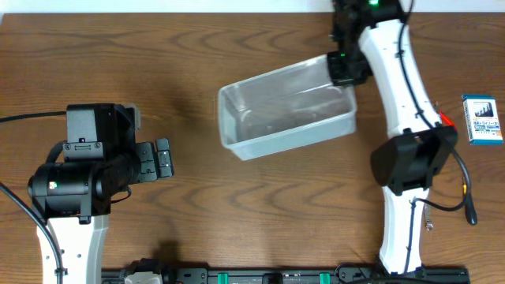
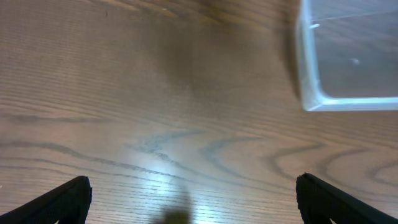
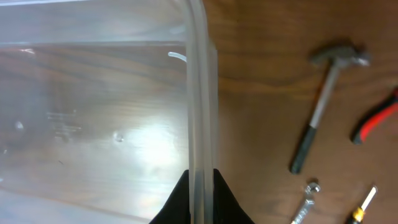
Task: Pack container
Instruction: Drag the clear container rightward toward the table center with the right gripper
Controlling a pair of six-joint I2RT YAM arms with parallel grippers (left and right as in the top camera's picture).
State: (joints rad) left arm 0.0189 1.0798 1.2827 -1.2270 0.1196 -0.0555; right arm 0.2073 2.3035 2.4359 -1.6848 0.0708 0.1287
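The right gripper (image 3: 200,183) is pinching the container (image 1: 286,136) by its wall between closed jaws; the left gripper (image 2: 193,196) is hanging wide open above the table (image 2: 124,93), holding nothing.

Your right wrist view cut off the container (image 3: 93,112) at left and top. A red-handled tool (image 3: 376,118) ran off the right edge. Print on the blue box (image 1: 480,120) was too small for you to read.
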